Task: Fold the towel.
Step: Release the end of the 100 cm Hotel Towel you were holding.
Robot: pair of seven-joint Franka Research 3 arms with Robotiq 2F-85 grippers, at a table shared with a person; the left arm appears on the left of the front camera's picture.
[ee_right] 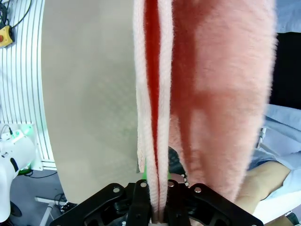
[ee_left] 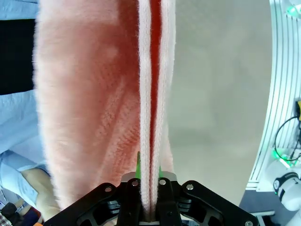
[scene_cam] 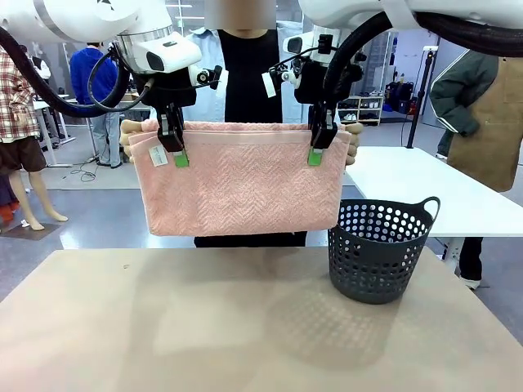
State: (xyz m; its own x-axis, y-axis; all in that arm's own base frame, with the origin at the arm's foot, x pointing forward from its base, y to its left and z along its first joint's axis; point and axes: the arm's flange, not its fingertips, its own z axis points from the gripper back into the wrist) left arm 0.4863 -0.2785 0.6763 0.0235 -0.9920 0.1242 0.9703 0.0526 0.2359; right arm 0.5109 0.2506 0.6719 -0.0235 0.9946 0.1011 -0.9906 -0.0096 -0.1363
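**Above the table, centre frame: towel hung between both grippers**

Across the upper middle of the front view, the towel (scene_cam: 245,180) hangs in the air as a wide, salmon-pink band with its herringbone weave facing the camera. Its lower edge is clear of the table (scene_cam: 204,327).

- Left gripper (scene_cam: 176,151): at the towel's top edge, left of centre. Fingers are pressed together on the cloth, and a green pad shows just below the hem.
- Right gripper (scene_cam: 317,149): at the same top edge, right of centre. It pinches the cloth the same way, with a green pad visible.
- Both grip points sit at about the same height, and the top edge runs nearly level between them.

Person at the far side: one hand (scene_cam: 131,135) is at the towel's upper left corner, where the cloth bunches in layers. The other hand (scene_cam: 353,140) is at the upper right corner.

Left wrist view: the left gripper (ee_left: 150,188) is clamped on doubled edges of the towel (ee_left: 94,117), which run straight up the frame. A broader fold lies to the left, and the table surface is at right.

Right wrist view: the right gripper (ee_right: 159,193) is clamped on the towel (ee_right: 221,94) in the same way. Two thin edges rise at centre, with the bulk of the cloth at right.

Basket (scene_cam: 380,253): dark grey and perforated. It stands on the table at the right of the frame, below the towel's lower right corner. I cannot tell whether the two touch.
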